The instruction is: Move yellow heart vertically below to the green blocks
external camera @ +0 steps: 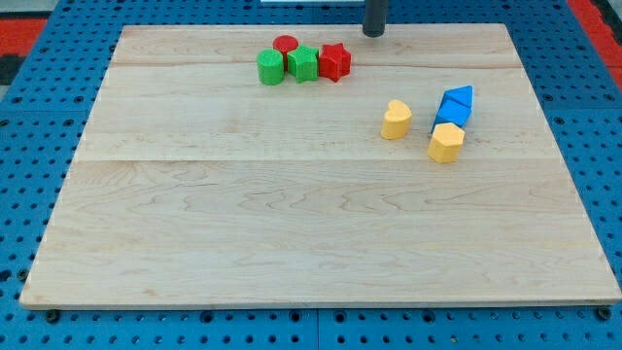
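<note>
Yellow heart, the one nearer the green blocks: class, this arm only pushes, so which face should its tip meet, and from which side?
Probably its right-hand face, approached from the view's right. The yellow heart sits right of the green blocks, so it must slide left. My tip is at the view's top, touching no block, and would pass between the heart and the blue blocks.

We see the yellow heart (396,121) lying flat on the tabletop (292,224), right of centre in the view and in its upper half, its lobes toward the view's top. The green blocks sit well apart from it, toward the view's upper left: a green cylinder (270,67) and, touching its right side, a green block (303,64) with faceted sides (its exact shape is hard to make out). Both stand upright near the tabletop's far edge. The heart lies lower in the view than the pair, and off to their right.
</note>
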Controlling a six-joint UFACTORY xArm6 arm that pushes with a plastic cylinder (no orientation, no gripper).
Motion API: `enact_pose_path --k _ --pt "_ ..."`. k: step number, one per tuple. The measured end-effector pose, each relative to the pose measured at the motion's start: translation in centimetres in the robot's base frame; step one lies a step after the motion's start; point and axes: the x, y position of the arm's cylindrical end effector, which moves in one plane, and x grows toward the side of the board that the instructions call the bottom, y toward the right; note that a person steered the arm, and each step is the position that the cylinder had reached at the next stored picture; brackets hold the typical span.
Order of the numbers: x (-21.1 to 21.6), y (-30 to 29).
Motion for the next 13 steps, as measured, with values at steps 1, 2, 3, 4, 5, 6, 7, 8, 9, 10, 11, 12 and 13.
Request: enact_pose_path --k 1,2,3,4,5,6,7,8,9,10,11,12,13 --pt "0.4 0.0" --pt "0.4 0.0" --pt "0.4 0.0" --pt "0.4 -2.1" --pt "0.3 -2.3" --pt "0.2 -2.3" --pt "0.1 -0.4" --pt "3.0 9.1" --pt "10.1 13.3" --pt "15.1 15.0" --pt "16.8 12.5" --pt "17.5 8.2" --pt "18.3 3.1"
